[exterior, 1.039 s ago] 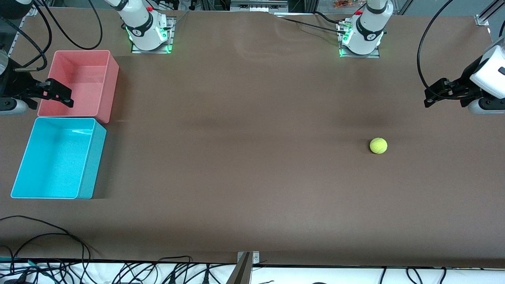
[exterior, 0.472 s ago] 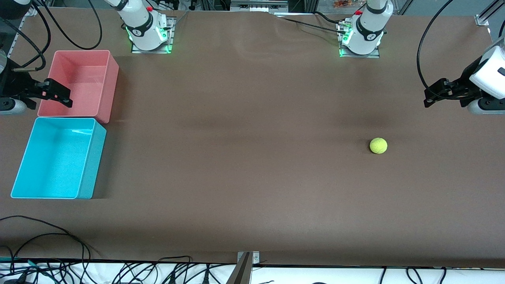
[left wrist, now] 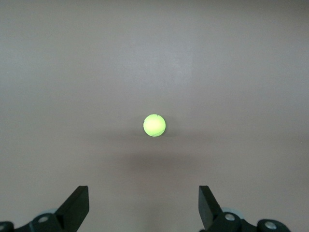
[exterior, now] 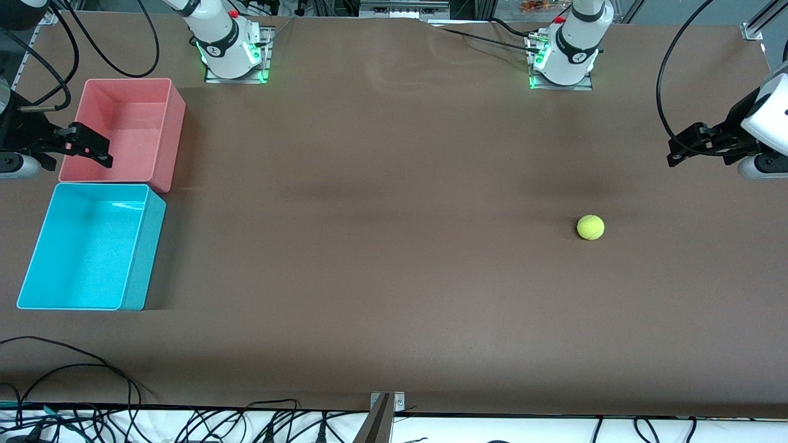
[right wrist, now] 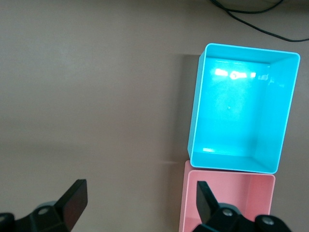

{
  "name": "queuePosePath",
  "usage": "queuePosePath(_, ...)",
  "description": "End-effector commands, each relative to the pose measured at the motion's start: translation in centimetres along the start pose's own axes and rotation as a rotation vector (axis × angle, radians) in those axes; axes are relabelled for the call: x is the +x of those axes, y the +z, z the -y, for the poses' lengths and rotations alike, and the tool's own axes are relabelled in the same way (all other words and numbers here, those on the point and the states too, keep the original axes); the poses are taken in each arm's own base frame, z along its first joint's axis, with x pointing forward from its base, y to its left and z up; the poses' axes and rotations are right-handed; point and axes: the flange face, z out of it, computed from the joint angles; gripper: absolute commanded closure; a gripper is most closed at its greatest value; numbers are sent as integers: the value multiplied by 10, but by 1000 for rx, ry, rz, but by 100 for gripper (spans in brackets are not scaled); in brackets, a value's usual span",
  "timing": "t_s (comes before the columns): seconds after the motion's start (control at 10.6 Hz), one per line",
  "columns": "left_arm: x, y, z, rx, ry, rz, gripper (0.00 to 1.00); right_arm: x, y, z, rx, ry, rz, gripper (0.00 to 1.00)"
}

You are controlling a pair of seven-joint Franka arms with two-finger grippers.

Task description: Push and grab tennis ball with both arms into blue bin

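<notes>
Since a second ago the left tool has drawn slightly toward the left arm's end of the bench, and the right tool has hardly moved; the ball and both bins lie where they were.

The tennis ball is small, round and fuzzy, a bright yellow-green, far smaller than either bin. It rests alone on the bare brown bench, toward the left arm's end.

The left tool hangs in the air above the bench at that same end, its two black fingers spread wide with nothing between them. In the left wrist view the ball sits centred between the two fingertips but well apart from them, with a soft shadow on the bench beside it.

The right tool hovers over the rim of the pink bin at the right arm's end, its fingers likewise spread apart and holding nothing. The blue bin stands just beside the pink bin, nearer the front camera, and is well apart from the ball. Its inside shows bare.
</notes>
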Motion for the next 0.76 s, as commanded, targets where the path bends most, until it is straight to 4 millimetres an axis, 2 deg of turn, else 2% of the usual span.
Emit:
queuePosePath(0.0, -2, 18, 6, 30, -10, -31, 0, 1, -5, -6, -4, -9, -6, 0)
queuePosePath(0.19, -3, 34, 10, 38, -15, -15, 0, 1, -5, -3, -3, -13, -4, 0)
queuePosePath(0.66, 4, 97, 39, 37, -58, -30, 0, 2, 1, -8, -3, -5, 8, 0)
